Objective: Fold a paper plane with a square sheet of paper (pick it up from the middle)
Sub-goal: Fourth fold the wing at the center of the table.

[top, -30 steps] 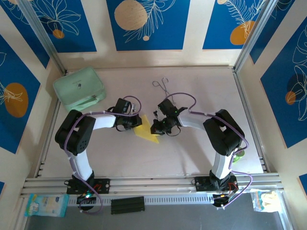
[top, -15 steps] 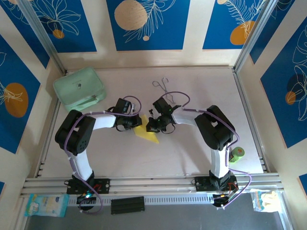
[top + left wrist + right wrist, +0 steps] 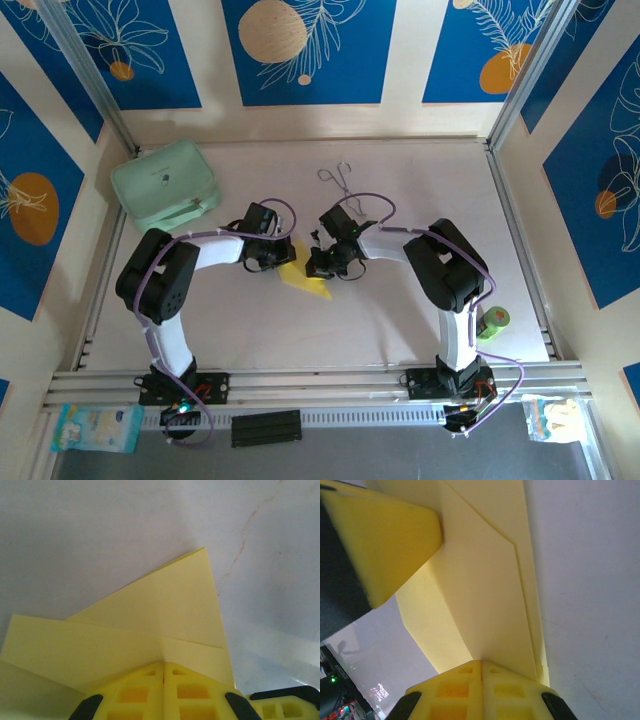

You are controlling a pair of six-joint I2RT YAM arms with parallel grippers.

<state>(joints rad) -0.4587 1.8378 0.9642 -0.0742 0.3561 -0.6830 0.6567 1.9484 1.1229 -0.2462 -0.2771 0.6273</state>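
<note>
Paper folding at mid-surface: a thin yellow sheet of paper point(image 3: 306, 281), creased into a layered wedge, lies flat between the two arms, its long axis running from about 10 o'clock to 4 o'clock in the overhead view, with the sharp tip at the 4 o'clock end. The left end effector point(image 3: 279, 261) sits at the wedge's 10 o'clock end, its yellow fingers point(image 3: 135, 692) closed tight together. The right end effector point(image 3: 317, 268) meets the paper from 2 o'clock, its fingers also closed.

From the right wrist, folded layers fan out toward 12 o'clock ahead of the closed tips, and the left arm's yellow fingertip point(image 3: 385, 537) rests on the sheet at 10 o'clock. The left tips appear to pinch the paper, and the right tips may hold it too, though the contact itself is hidden under the fingers.

Neither arm is nearer, so any further crease would likely run along the long axis between them.
</note>
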